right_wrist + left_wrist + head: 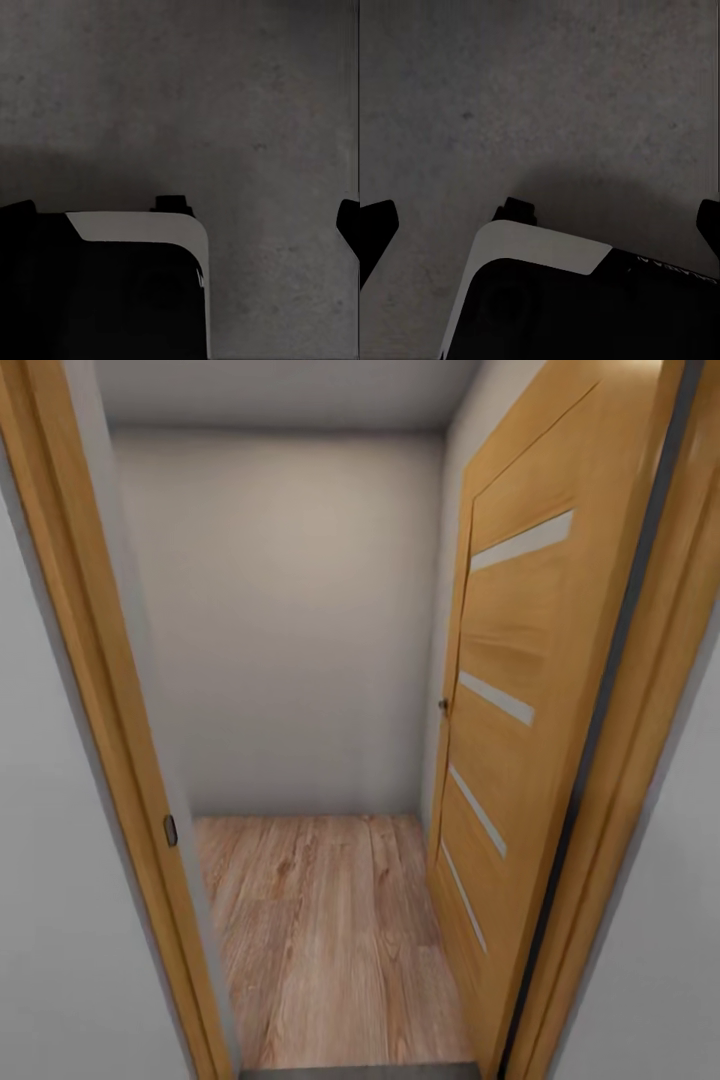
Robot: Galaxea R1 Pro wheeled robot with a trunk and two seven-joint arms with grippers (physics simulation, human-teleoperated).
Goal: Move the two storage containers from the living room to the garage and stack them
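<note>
Nearest the robot, rough dark-grey concrete floor (540,97) is seen under both wrist cameras, with the robot's black-and-white base (547,300) at the edge of each picture. The left gripper (540,225) is spread wide, its two dark fingertips (376,221) standing far apart with bare concrete between them. Of the right gripper (180,221), a dark fingertip (349,221) is seen at one side and a dark mass at the other, with nothing between; it is judged released as well. Neither storage container is in sight, so their place cannot be told from here.

Ahead, a narrow doorway is framed by a tan wooden jamb (110,690) at the left and an open wooden door (520,690) swung inward at the right. Beyond the threshold a strip of light wood plank floor (330,940) runs to a plain white wall (290,620) at the far end.

The passage is tight. If the base is driven through off-centre, the jamb or the door's edge could be clipped, and the door pushed partly closed. The room beyond looks small, so turning inside may be hampered.
</note>
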